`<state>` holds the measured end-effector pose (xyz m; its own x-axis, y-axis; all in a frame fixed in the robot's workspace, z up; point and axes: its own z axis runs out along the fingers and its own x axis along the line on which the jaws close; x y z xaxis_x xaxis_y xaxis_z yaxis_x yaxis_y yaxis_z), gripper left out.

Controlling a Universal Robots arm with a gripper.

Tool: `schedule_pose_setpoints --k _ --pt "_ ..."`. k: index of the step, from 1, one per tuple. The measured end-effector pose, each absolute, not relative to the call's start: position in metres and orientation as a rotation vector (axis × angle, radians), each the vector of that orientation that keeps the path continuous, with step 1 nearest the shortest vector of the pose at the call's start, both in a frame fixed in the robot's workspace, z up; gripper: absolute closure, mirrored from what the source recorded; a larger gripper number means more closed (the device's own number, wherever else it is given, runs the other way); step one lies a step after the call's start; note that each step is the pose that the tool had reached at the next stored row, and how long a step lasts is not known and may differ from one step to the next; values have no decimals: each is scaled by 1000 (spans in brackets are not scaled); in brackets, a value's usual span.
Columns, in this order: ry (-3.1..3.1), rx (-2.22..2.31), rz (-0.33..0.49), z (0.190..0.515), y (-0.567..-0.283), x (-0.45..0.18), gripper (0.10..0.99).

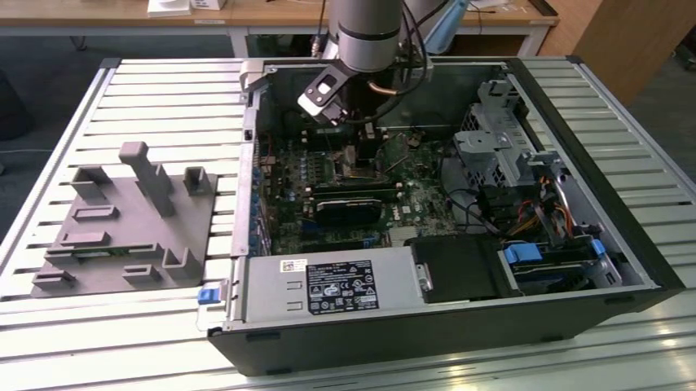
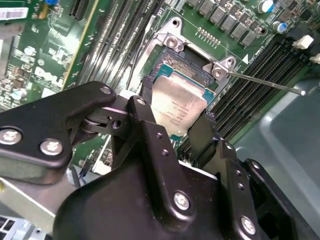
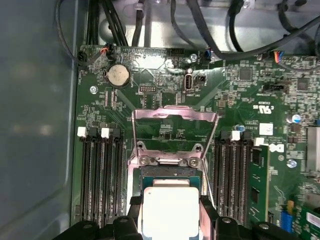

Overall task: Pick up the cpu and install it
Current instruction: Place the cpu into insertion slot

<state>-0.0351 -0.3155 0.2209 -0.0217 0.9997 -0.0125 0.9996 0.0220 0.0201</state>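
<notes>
The black two-fingered pincer [image 2: 176,110] is clamping the flat, square, silvery-lidded cpu [image 2: 179,102] by two opposite edges, holding it right over the dark square motherboard socket [image 2: 192,67]. So installing is under way, calling for the chip lying square and flat before release. The fingers [image 2: 205,132] are hiding the chip's edges, so it may already be touching the contacts. In the exterior view a grey moulded fixture tray [image 1: 120,220] is lying at nine o'clock from the black computer case [image 1: 435,334].

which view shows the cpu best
Second wrist view: the cpu shows its grey lid between the fingers. The first wrist view shows it washed white; in the exterior view the arm hides it.
</notes>
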Motion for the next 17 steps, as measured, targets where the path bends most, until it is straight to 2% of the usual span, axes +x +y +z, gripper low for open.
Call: schedule_pose_setpoints --k 17 --pt "2195 2215 8 205 -315 -37 549"
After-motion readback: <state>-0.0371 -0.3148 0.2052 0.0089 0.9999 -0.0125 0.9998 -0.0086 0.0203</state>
